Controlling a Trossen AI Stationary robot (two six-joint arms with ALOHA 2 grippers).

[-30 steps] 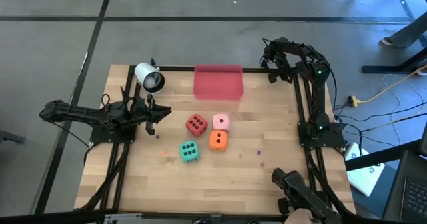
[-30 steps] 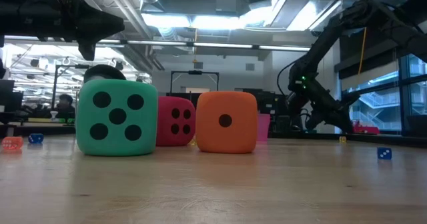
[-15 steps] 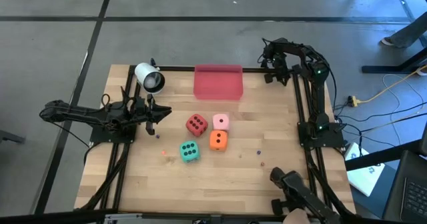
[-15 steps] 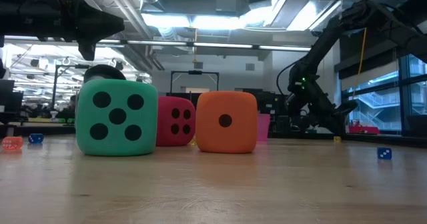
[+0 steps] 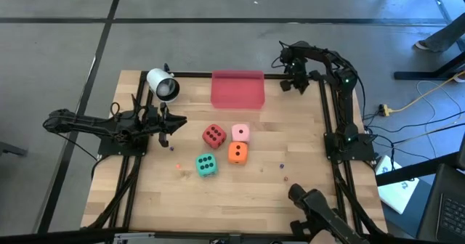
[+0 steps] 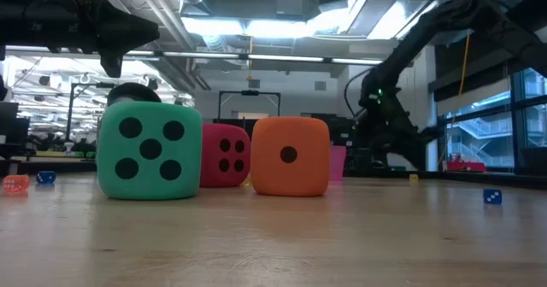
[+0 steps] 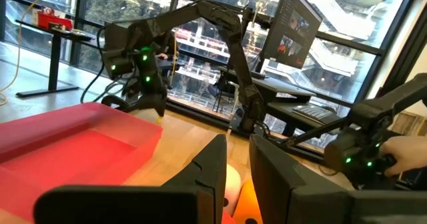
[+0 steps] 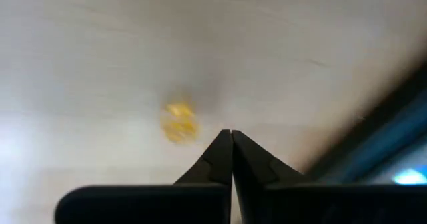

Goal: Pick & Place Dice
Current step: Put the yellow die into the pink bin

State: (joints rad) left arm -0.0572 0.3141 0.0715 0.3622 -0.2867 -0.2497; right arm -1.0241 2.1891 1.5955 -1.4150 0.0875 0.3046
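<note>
Four dice rest on the table's middle: red [image 5: 213,135], light pink [image 5: 240,133], orange [image 5: 237,152] and green [image 5: 206,165]. The low view shows green [image 6: 149,150], red [image 6: 225,155] and orange [image 6: 289,156] up close. My left gripper [image 5: 177,122] hovers left of the red die, level, with a narrow gap between its fingers [image 7: 237,141] and nothing in it. My right gripper [image 5: 284,86] is at the far right corner, beside the pink tray [image 5: 237,89], pointing steeply down. Its fingers are shut [image 8: 231,133] just above the wood, next to a small yellow thing [image 8: 179,123]. My right gripper's shut fingertips [image 8: 223,147] stand close beside the small yellow thing [image 6: 414,178], which lies on the table. Whether they touch it, I cannot tell.
A white cylinder [image 5: 163,85] lies at the far left. A third dark arm [image 5: 320,209] reaches in at the near right corner. Tiny dice are scattered on the wood [image 6: 492,196] [image 6: 15,184]. Black frame rails [image 5: 330,113] run along both sides.
My right gripper has gone along the far edge toward the table's left, nearer the pink tray, rolling as it went and staying shut. In the low view the small yellow thing has shifted the same way along the table.
</note>
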